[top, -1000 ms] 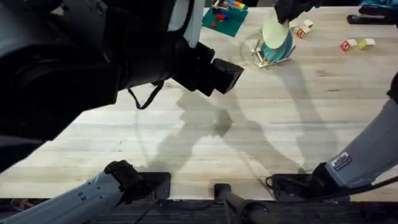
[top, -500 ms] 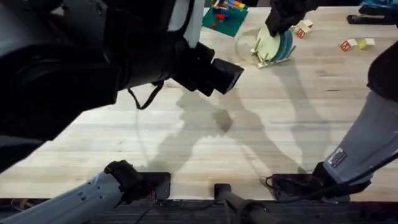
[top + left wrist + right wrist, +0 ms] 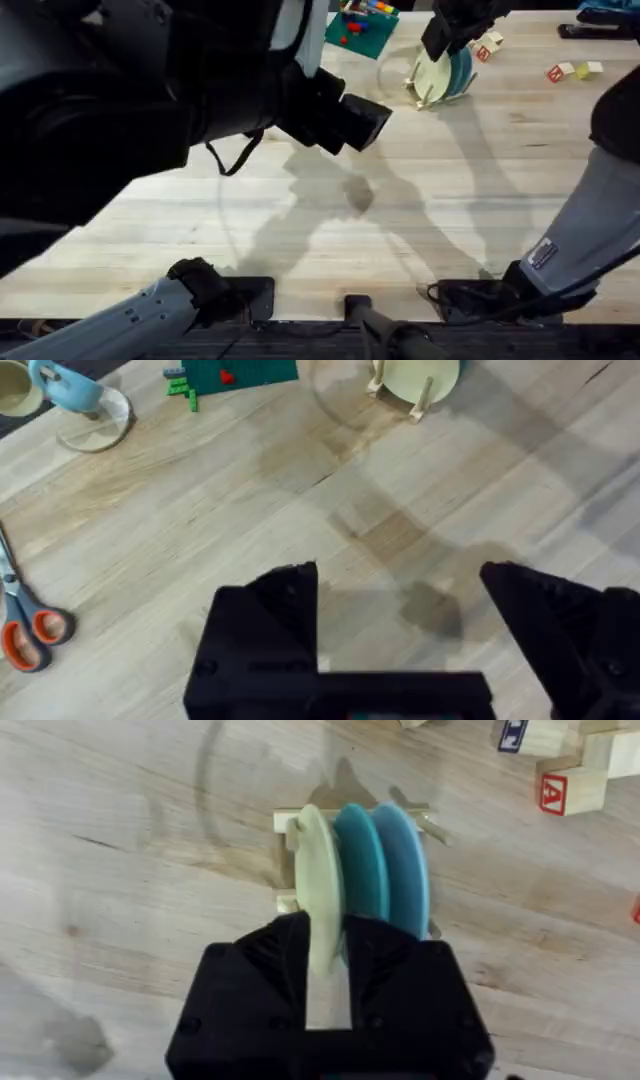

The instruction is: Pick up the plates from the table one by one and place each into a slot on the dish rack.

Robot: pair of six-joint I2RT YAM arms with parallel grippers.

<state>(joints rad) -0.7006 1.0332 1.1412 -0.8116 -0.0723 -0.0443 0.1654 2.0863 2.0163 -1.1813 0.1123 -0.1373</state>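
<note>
Tabletop dish rack (image 3: pixel 290 860) holds cream plate (image 3: pixel 316 890) beside two blue plates (image 3: pixel 385 870).

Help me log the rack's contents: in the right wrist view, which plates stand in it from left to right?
Cream plate, being released by the right hand → turquoise plate → blue plate, all upright in the dish rack.

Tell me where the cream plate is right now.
The cream plate stands upright in the dish rack at the table's far side in the overhead view, next to a turquoise plate, with the right gripper opening around its edge.
</note>
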